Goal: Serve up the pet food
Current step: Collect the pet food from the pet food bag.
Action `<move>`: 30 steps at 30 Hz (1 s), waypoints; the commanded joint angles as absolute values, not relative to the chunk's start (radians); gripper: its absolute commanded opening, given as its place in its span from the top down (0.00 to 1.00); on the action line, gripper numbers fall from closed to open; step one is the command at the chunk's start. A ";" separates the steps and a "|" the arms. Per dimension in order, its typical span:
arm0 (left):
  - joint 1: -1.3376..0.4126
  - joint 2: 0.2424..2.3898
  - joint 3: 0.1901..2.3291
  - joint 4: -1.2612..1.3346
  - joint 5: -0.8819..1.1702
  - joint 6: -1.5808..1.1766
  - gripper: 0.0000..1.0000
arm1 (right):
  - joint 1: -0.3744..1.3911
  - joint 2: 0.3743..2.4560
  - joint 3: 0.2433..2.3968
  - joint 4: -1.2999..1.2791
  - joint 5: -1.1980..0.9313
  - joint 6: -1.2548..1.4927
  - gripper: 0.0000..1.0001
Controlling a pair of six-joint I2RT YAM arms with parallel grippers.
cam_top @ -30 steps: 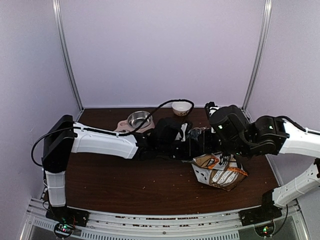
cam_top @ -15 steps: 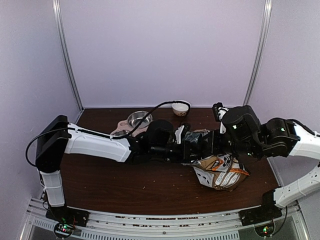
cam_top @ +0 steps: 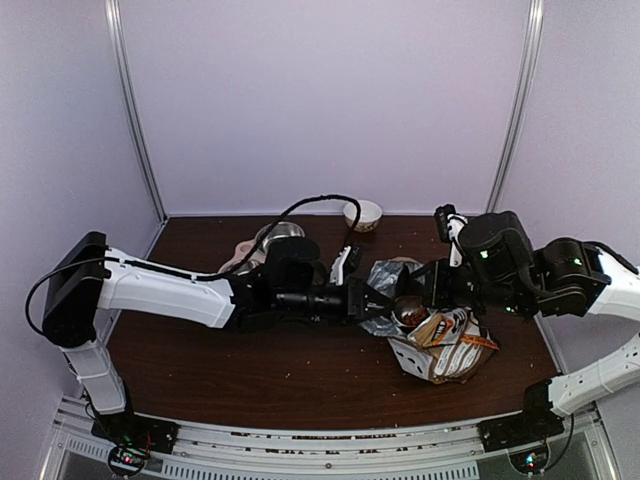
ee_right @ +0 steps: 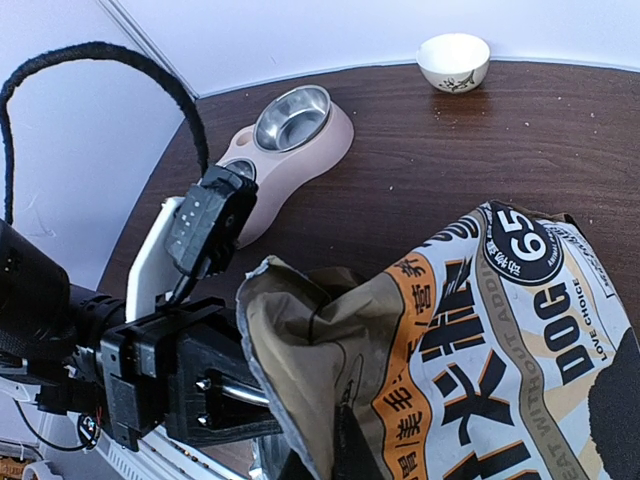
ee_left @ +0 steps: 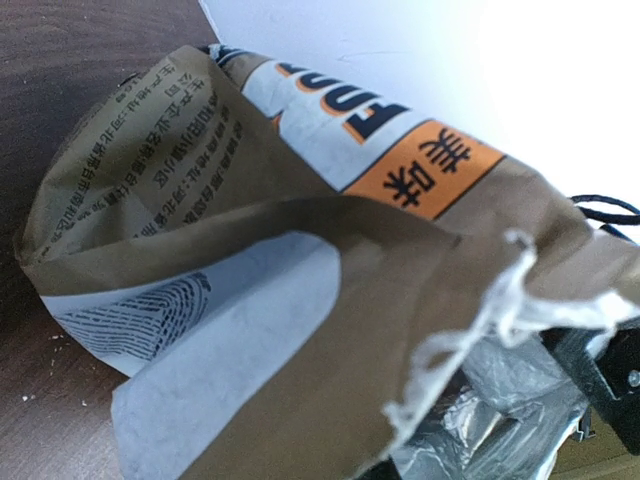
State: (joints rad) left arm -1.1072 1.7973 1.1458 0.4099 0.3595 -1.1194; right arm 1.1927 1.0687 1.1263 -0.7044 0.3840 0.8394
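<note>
The white-and-brown printed bag [cam_top: 448, 352] stands at the right of the table, its silver-lined mouth pulled open between both grippers. Brown pet food [cam_top: 409, 312] shows inside the mouth. My left gripper [cam_top: 368, 300] reaches in from the left and is shut on the bag's left lip. My right gripper [cam_top: 440, 288] is shut on the right lip. In the left wrist view the bag [ee_left: 300, 300] fills the frame and hides the fingers. The right wrist view shows the bag [ee_right: 500, 330], a folded lip pinched at my right gripper [ee_right: 345, 452], and the left gripper [ee_right: 200, 390] beside it.
A pink double-bowl feeder [cam_top: 242, 252] with a steel bowl [ee_right: 292, 104] sits at the back, behind the left arm. A small white bowl [cam_top: 362, 214] stands by the back wall. Crumbs lie scattered along the table's front edge.
The left arm has drawn back to the left and the right arm to the right. The bag's mouth has spread open between them, showing its silver lining and brown pellets.
</note>
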 commanded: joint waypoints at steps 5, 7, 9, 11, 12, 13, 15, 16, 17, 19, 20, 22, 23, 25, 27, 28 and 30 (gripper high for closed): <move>-1.078 1.660 1.078 0.439 0.334 -1.173 1.00 | 1.190 1.035 1.126 -0.655 0.404 0.859 1.00; -1.073 1.637 1.059 0.436 0.330 -1.176 1.00 | 1.189 1.038 1.128 -0.655 0.405 0.858 1.00; -1.068 1.615 1.041 0.438 0.325 -1.184 1.00 | 1.189 1.041 1.130 -0.658 0.405 0.857 1.00; -1.065 1.594 1.024 0.439 0.320 -1.191 1.00 | 1.187 1.041 1.131 -0.658 0.405 0.856 1.00; -1.063 1.581 1.016 0.438 0.318 -1.193 1.00 | 1.188 1.042 1.131 -0.659 0.405 0.856 1.00; -1.060 1.572 1.010 0.436 0.318 -1.192 1.00 | 1.187 1.041 1.131 -0.659 0.406 0.856 1.00; -1.056 1.553 0.999 0.434 0.322 -1.192 1.00 | 1.186 1.043 1.130 -0.661 0.406 0.856 1.00; -1.053 1.545 0.993 0.437 0.325 -1.192 1.00 | 1.184 1.043 1.130 -0.661 0.407 0.855 1.00; -1.052 1.538 0.985 0.443 0.328 -1.194 1.00 | 1.183 1.043 1.131 -0.660 0.407 0.855 1.00; -1.048 1.519 0.969 0.452 0.332 -1.199 1.00 | 1.183 1.044 1.133 -0.663 0.407 0.855 1.00; -1.046 1.510 0.958 0.454 0.335 -1.199 1.00 | 1.182 1.042 1.134 -0.664 0.408 0.856 1.00; -1.043 1.484 0.941 0.452 0.339 -1.199 1.00 | 1.181 1.040 1.136 -0.669 0.412 0.855 1.00; -1.042 1.474 0.933 0.453 0.344 -1.199 1.00 | 1.180 1.040 1.136 -0.670 0.412 0.853 1.00; -1.037 1.453 0.916 0.458 0.357 -1.204 1.00 | 1.177 1.039 1.139 -0.673 0.413 0.852 1.00; -1.033 1.431 0.894 0.478 0.369 -1.216 1.00 | 1.176 1.039 1.143 -0.677 0.414 0.851 1.00; -1.031 1.420 0.878 0.483 0.375 -1.220 1.00 | 1.175 1.039 1.145 -0.679 0.415 0.850 1.00; -1.025 1.392 0.858 0.484 0.384 -1.223 1.00 | 1.174 1.036 1.149 -0.682 0.416 0.850 1.00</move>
State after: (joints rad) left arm -1.0397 1.4528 0.8928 0.3992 0.3496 -1.2068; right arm 1.1793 1.0657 1.1248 -0.6987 0.3893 0.8448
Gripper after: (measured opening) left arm 0.075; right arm 0.003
